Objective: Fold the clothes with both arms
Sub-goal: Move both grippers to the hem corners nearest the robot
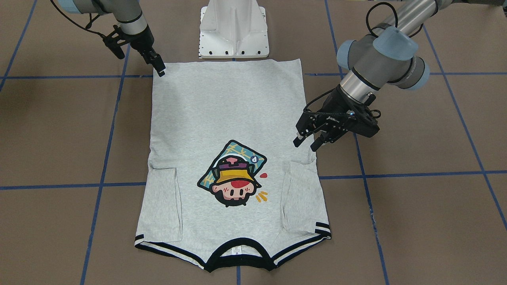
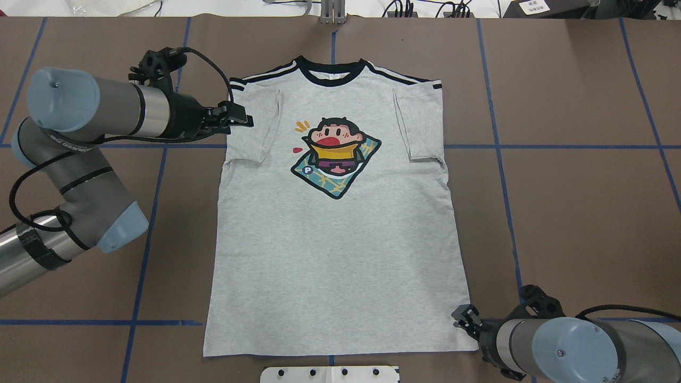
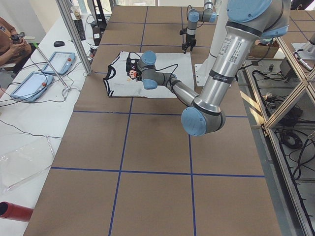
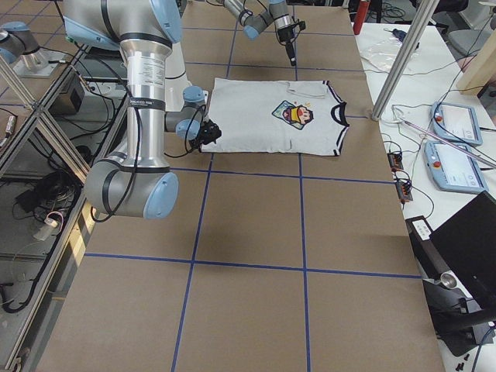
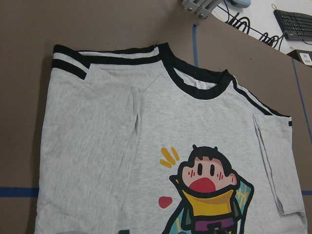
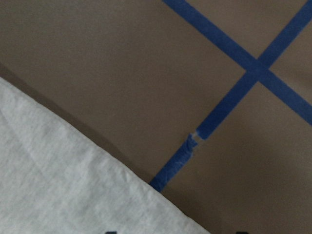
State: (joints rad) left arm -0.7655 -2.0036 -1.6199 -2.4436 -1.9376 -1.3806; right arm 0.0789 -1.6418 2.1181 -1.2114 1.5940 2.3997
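1. the left gripper is standing with its fingers well apart and is gripping nothing; it is hovering at the shirt's side edge, just beside the folded-in left sleeve. the tips are clear of the cloth.
2. the right gripper is sitting at the hem corner on the robot's own right. in the right wrist view two dark tips are showing far apart at the bottom edge, so the fingers are judged to be spread, with no cloth taken up between them.
3. the t-shirt is lying flat on the table, print up, the collar pointing away from the robot and the hem lying just beside the white pedestal.
4. done so far, as judged from the lay of the cloth: both sleeves are lying folded inward over the body, the right sleeve matching the left one, so the garment is forming a long, roughly straight-sided panel.
5. left to do: the body is showing no fold at all, neither lengthwise nor hem to collar. the task is judged to be in its early-to-middle part.
6. the two arms are sitting at opposite ends of opposite sides, and the right gripper is closing to grasp the hem corner.
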